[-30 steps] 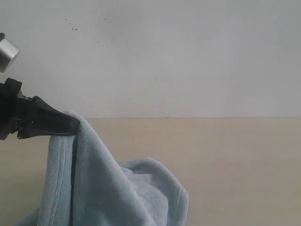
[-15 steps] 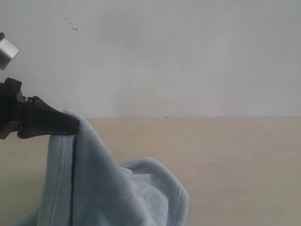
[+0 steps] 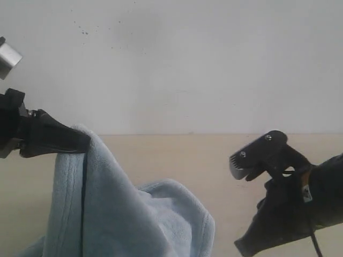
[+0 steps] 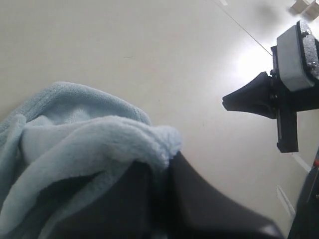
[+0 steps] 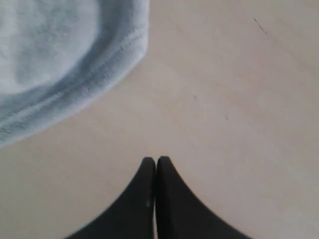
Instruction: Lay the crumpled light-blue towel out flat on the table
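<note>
The table [image 3: 177, 160] is the biggest thing here. It is wide, pale and beige, and it runs back to the white wall [image 3: 214, 64].

Next comes the towel [image 3: 118, 214]. It is light blue and fluffy, and it is not flat. One part of it is pulled up high, and the rest hangs down in soft folds. A round fold bulges out to the side, lower down. You can see a stitched hem running down the hanging part. The bottom of the towel goes out of the picture, so you cannot tell how much of it lies on the table.

Your left tool [image 3: 84, 143] is at the very top of the towel. Its two black fingers are pinched tight on a fold of the cloth. The towel hangs straight down from that pinch, and a bit of fluff sticks out past the tips.

Your right tool [image 5: 156, 162] is on the other side, over bare table. Its two tips are pressed together, and there is nothing between them. The towel's hemmed edge is near those tips but does not touch them. Plain table shows in between.
</note>
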Robot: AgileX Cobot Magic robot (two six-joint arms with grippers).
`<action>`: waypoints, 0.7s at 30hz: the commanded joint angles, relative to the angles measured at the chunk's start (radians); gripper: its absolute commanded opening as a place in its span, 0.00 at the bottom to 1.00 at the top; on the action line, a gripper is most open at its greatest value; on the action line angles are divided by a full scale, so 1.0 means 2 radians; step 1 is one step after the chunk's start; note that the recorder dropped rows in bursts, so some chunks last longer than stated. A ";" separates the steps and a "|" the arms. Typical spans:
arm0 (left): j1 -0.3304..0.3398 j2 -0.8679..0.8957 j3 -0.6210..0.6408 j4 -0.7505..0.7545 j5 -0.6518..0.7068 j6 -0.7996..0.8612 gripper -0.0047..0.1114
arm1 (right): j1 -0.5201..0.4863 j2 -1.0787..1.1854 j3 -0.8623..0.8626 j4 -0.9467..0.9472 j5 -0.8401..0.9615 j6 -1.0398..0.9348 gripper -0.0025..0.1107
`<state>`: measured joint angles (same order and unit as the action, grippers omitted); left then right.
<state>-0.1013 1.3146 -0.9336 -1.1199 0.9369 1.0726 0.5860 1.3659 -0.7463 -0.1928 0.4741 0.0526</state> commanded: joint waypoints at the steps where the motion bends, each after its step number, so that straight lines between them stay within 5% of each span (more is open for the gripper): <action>1: -0.001 0.000 0.002 -0.007 0.001 0.003 0.08 | 0.004 0.013 -0.005 -0.013 -0.065 -0.001 0.02; 6: -0.001 0.000 0.002 0.023 0.001 0.003 0.08 | -0.071 0.089 -0.042 0.009 -0.060 0.062 0.02; 8: -0.001 0.000 0.008 0.023 -0.003 0.003 0.08 | -0.094 0.137 -0.083 0.067 0.032 -0.009 0.02; 12: -0.001 0.000 0.027 0.017 -0.028 0.003 0.08 | -0.120 0.220 -0.164 0.391 0.171 -0.298 0.02; 14: -0.001 0.000 0.036 0.016 -0.040 0.003 0.08 | -0.120 0.255 -0.195 0.475 0.217 -0.370 0.04; 17: -0.001 0.000 0.043 0.013 -0.040 0.003 0.08 | -0.119 0.285 -0.224 0.488 0.237 -0.385 0.13; 21: -0.001 0.000 0.043 0.003 -0.040 0.003 0.08 | -0.120 0.301 -0.231 0.479 0.201 -0.385 0.38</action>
<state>-0.1013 1.3146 -0.8533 -1.0866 0.8634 1.0745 0.3545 1.9551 -1.1963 0.7587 0.9155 -0.6920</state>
